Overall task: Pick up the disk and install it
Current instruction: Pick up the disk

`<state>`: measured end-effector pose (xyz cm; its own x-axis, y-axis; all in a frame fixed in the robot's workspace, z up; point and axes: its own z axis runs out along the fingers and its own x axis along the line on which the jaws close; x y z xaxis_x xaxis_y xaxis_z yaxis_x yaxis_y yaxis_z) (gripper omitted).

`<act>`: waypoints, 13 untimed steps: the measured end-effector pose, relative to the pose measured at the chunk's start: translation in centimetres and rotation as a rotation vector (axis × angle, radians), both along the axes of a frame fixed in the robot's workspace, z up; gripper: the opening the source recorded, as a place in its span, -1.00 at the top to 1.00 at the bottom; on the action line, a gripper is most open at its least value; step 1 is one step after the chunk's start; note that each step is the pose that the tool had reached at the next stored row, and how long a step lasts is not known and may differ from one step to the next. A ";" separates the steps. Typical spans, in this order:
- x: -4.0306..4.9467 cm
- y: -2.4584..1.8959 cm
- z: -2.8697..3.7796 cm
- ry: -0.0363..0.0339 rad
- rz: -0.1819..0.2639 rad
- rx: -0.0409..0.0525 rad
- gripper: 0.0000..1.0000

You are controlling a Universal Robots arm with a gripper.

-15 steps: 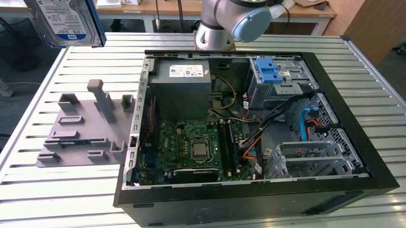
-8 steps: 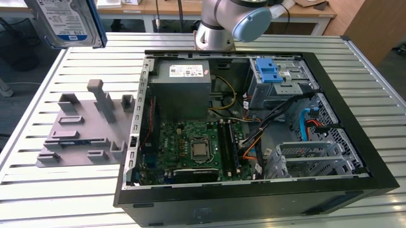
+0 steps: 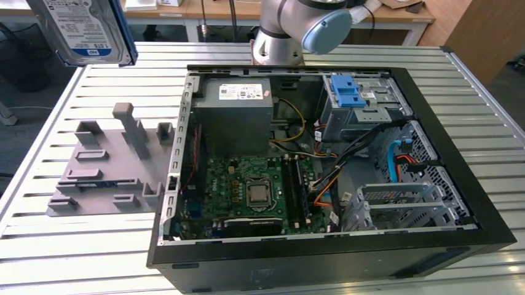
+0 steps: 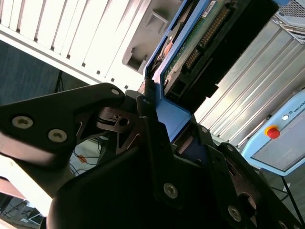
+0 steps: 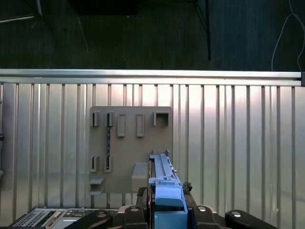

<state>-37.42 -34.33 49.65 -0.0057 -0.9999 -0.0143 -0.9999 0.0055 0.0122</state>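
The disk (image 3: 86,31), a silver hard drive with a white-and-blue label and a blue carrier frame, hangs high above the table's far corner at the exterior view's left, label facing the camera. In the second wrist view my gripper (image 4: 171,119) is shut on the blue frame of the disk (image 4: 190,52). The first wrist view looks down along the disk (image 5: 164,179), edge-on, with my gripper (image 5: 164,196) shut on its blue end. Below it lies the grey fixture plate (image 5: 131,143).
An open black computer case (image 3: 459,203) lies on the slatted metal table (image 3: 49,258), with a grey power-supply box (image 3: 238,117) and a drive bay with a blue latch (image 3: 348,92). The grey fixture plate (image 3: 107,166) sits beside it. The arm's base (image 3: 283,37) stands behind.
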 end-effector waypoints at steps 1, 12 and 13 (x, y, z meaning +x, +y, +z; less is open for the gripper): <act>0.01 -0.02 0.00 0.0000 0.000 0.0000 0.27; 0.72 -0.07 0.00 0.0000 0.000 0.0000 0.27; 0.77 -0.10 0.00 0.0000 0.000 0.0001 0.27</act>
<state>-36.65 -34.43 49.65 -0.0057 -0.9999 -0.0143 -0.9999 0.0055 0.0121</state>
